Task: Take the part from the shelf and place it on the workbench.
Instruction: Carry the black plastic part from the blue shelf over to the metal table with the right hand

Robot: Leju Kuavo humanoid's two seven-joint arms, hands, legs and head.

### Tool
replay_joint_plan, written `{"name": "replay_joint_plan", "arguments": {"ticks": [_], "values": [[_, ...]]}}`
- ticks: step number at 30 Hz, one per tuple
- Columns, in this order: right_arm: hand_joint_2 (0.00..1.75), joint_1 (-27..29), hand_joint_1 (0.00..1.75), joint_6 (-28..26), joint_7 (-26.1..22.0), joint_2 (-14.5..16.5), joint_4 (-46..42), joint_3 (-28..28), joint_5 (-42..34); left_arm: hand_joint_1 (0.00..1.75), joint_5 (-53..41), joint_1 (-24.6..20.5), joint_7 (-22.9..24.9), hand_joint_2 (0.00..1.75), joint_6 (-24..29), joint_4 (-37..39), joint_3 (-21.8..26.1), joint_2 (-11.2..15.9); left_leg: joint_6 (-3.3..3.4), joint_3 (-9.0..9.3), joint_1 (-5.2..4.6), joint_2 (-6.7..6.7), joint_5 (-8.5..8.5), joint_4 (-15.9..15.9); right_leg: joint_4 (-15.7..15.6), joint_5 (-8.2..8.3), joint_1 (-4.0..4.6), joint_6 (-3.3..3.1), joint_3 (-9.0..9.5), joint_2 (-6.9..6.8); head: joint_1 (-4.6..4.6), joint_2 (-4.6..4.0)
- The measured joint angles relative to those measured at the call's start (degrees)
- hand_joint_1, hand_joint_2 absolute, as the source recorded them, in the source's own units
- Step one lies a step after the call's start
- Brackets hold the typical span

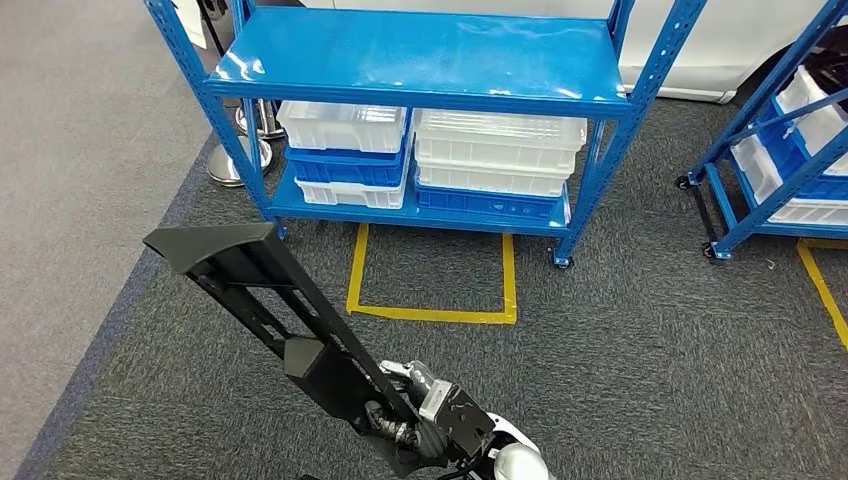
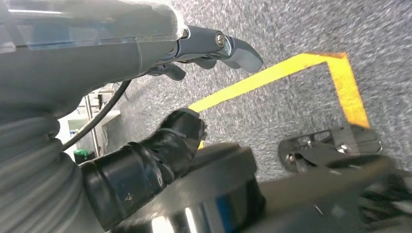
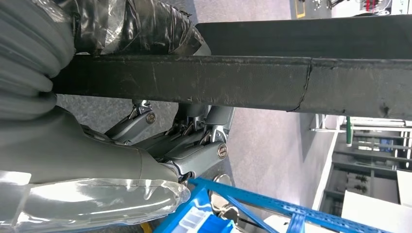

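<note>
- Underfoot, dark grey carpet (image 1: 620, 380) runs across the frame, with a lighter floor strip at the far left.
- Yellow tape (image 1: 432, 313) marks a bare square before the blue shelf (image 1: 420, 60) at upper centre.
- White and blue bins (image 1: 498, 160) fill its lower level; another rack (image 1: 770, 170) stands upper right.
- Right hand (image 1: 420, 405) grips the long black part (image 1: 260, 300), lower centre, tilted toward the upper left.
- Left hand (image 2: 214, 51) holds nothing, fingers slightly apart.

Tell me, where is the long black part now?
In the head view, the long black part is off the blue shelf, held by the right hand over the grey carpet, left of the yellow tape square.
</note>
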Motion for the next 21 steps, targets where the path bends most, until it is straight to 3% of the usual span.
{"name": "replay_joint_plan", "arguments": {"ticks": [2, 4, 5, 6, 8, 9, 10, 11, 13, 15, 16, 19, 21], "values": [[1.75, -0.16, 1.71, 0.02, -0.10, 0.00, -0.04, 0.14, -0.10, 0.00, 0.00, 0.12, -0.03, 1.75, -0.02, 0.01, 0.02, -0.04, 0.46, 2.11, -0.23, -0.25, -1.15, -4.14, 0.12, 1.13, 0.17, 0.44, -0.71, -0.03, 0.03, -0.01], [1.75, -0.24, 1.71, 0.04, -0.18, -0.02, -0.02, 0.30, -0.16, 0.00, 0.01, 0.21, -0.04, 1.75, -0.04, 0.03, 0.04, -0.09, 1.28, 1.51, -0.11, -0.17, -0.61, -4.57, 0.09, 1.57, 0.19, 0.89, -1.18, 0.07, 0.06, -0.01], [1.75, -0.24, 1.71, 0.06, -0.22, -0.03, -0.01, 0.34, -0.18, 0.00, 0.02, 0.17, -0.04, 1.75, -0.05, 0.03, 0.05, -0.13, 1.83, 1.08, -0.02, -0.04, -0.16, -4.62, 0.82, 0.48, 0.17, 1.14, -1.53, 0.17, 0.09, -0.01], [1.75, -0.25, 1.71, 0.07, -0.24, -0.04, 0.00, 0.36, -0.19, 0.00, 0.02, 0.12, -0.04, 1.75, -0.06, 0.04, 0.06, -0.16, 2.45, 0.54, 0.05, 0.12, 0.36, -4.64, 2.65, -1.62, 0.14, 1.37, -2.12, 0.27, 0.12, -0.01], [1.75, -0.27, 1.71, 0.13, -0.28, -0.06, 0.01, 0.39, -0.21, 0.00, 0.02, 0.03, -0.04, 1.75, -0.07, 0.04, 0.09, -0.19, 3.35, -0.75, -0.14, 0.37, 1.23, -4.35, 9.34, -7.31, 0.07, 1.58, -3.71, 0.39, 0.14, -0.01], [1.75, -0.27, 1.71, 0.17, -0.29, -0.08, 0.01, 0.40, -0.21, 0.00, 0.02, 0.03, -0.05, 1.75, -0.07, 0.04, 0.13, -0.19, 3.57, -1.52, -0.29, 0.46, 1.67, -4.12, 12.97, -9.19, 0.07, 1.60, -4.36, 0.41, 0.14, -0.01], [1.75, -0.27, 1.71, 0.22, -0.31, -0.09, 0.02, 0.40, -0.22, 0.00, 0.02, 0.03, -0.05, 1.75, -0.06, 0.04, 0.16, -0.19, 3.67, -2.32, -0.43, 0.52, 2.08, -3.85, 15.48, -9.80, 0.08, 1.56, -4.48, 0.43, 0.13, 0.00], [1.75, -0.27, 1.71, 0.28, -0.32, -0.10, 0.02, 0.41, -0.24, 0.00, 0.03, 0.02, -0.05, 1.75, -0.05, 0.04, 0.19, -0.19, 3.69, -3.13, -0.56, 0.54, 2.45, -3.51, 16.17, -9.14, 0.09, 1.41, -3.74, 0.45, 0.14, 0.00], [1.75, -0.31, 1.71, 0.41, -0.35, -0.11, 0.02, 0.41, -0.26, 0.00, 0.04, -0.02, -0.05, 1.75, -0.04, 0.04, 0.24, -0.20, 3.62, -4.53, -0.78, 0.53, 3.04, -2.84, 11.83, -6.30, 0.23, 0.76, 0.45, 0.51, 0.13, 0.00], [1.75, -0.45, 1.71, 0.57, -0.39, -0.10, -0.02, 0.42, -0.28, 0.00, 0.04, -0.07, -0.05, 1.75, -0.05, 0.04, 0.27, -0.28, 3.28, -5.37, -1.02, 0.50, 3.64, -2.44, 4.44, -5.68, 0.55, 0.02, 5.46, 0.59, 0.10, -0.01], [1.75, -0.54, 1.71, 0.67, -0.42, -0.09, -0.05, 0.42, -0.31, 0.00, 0.04, -0.10, -0.06, 1.75, -0.06, 0.04, 0.28, -0.32, 2.97, -5.60, -1.02, 0.51, 4.04, -2.43, 1.90, -5.93, 0.75, -0.19, 6.88, 0.64, 0.10, 0.00], [1.75, -0.70, 1.71, 0.84, -0.52, -0.09, -0.11, 0.43, -0.42, 0.00, 0.04, -0.15, -0.10, 1.75, -0.05, 0.03, 0.39, -0.35, 1.88, -6.11, -0.78, 0.50, 5.16, -2.82, -0.73, -5.37, 0.89, -0.46, 7.29, 0.59, 0.13, 0.00], [1.75, -0.80, 1.71, 0.88, -0.55, -0.07, -0.14, 0.46, -0.45, 0.00, 0.01, -0.18, -0.19, 1.75, -0.04, 0.02, 0.49, -0.30, 1.26, -7.05, -0.73, 0.33, 3.06, -1.28, -2.11, -4.41, 0.47, -0.86, 6.89, 0.43, 0.12, -0.01]]}}
